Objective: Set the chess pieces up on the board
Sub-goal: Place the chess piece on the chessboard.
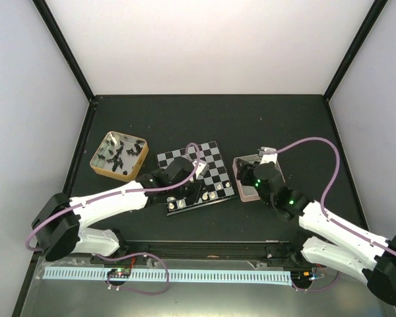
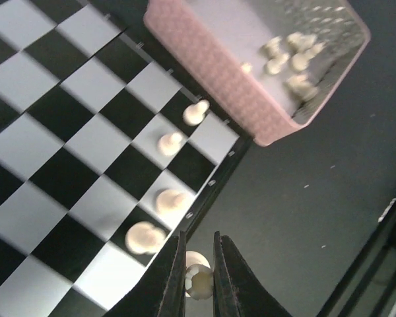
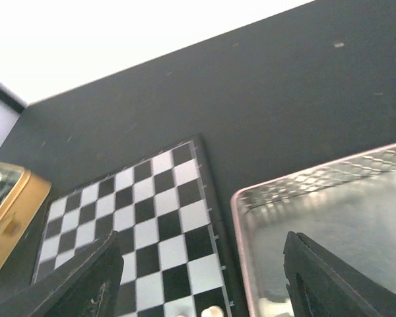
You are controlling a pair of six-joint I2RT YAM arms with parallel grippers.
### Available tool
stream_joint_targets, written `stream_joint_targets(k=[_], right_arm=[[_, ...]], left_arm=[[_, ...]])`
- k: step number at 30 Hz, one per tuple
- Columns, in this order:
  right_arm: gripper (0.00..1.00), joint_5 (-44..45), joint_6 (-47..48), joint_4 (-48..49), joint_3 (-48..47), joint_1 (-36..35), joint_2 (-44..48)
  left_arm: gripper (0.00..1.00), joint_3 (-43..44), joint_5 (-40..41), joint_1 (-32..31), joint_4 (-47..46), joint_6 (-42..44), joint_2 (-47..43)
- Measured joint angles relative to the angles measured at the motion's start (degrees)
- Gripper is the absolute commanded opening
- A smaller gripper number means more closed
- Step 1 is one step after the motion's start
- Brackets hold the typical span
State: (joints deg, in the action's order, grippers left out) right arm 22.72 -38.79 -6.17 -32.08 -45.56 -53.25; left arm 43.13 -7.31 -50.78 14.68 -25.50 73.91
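From above, the left arm covers the middle of the board (image 1: 214,158), and the right arm covers most of the pink tray (image 1: 241,175), so in that view its contents cannot be seen. The left wrist picture is blurred, and I cannot tell which kind each piece is. In it the left claw (image 2: 199,254) is clenched on one cream piece (image 2: 198,277). Only the round top of this piece shows between the fingers, and whether it touches the board is not clear. It is held at the near edge of the board. Four cream pieces (image 2: 169,142) stand in two rows on the squares near that edge, each apart from the next. The pink tray lies just beside the right side of the board, and several cream pieces (image 2: 290,59) lie in it, close together. The right claw (image 3: 201,251) hangs over this tray with its fingers spread wide and nothing between them. In the right wrist view the tray is cut off at the frame edge, and its pink rim and shiny bottom show. The gold tin (image 1: 119,155) lies on the dark table (image 1: 284,125) left of the board, a little apart from it, and holds a heap of black pieces (image 1: 117,155).
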Motion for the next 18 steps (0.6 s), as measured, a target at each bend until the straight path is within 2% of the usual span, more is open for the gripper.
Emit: stream_joint_targets(k=[8, 12, 18], right_arm=[[0.68, 14.7, -12.5, -12.6, 1.9, 0.4, 10.3], [0.68, 17.8, -15.9, -16.9, 3.2, 0.6, 14.5], [0.69, 19.4, -18.1, -20.3, 4.5, 0.7, 18.3]], left_arm=[[0.04, 8.9, 0.9, -5.3, -2.5, 1.9, 9.9], [0.04, 13.7, 3.4, -7.8, -2.2, 3.0, 16.7], [0.04, 17.7, 7.5, -9.1, -2.2, 4.0, 22.4]])
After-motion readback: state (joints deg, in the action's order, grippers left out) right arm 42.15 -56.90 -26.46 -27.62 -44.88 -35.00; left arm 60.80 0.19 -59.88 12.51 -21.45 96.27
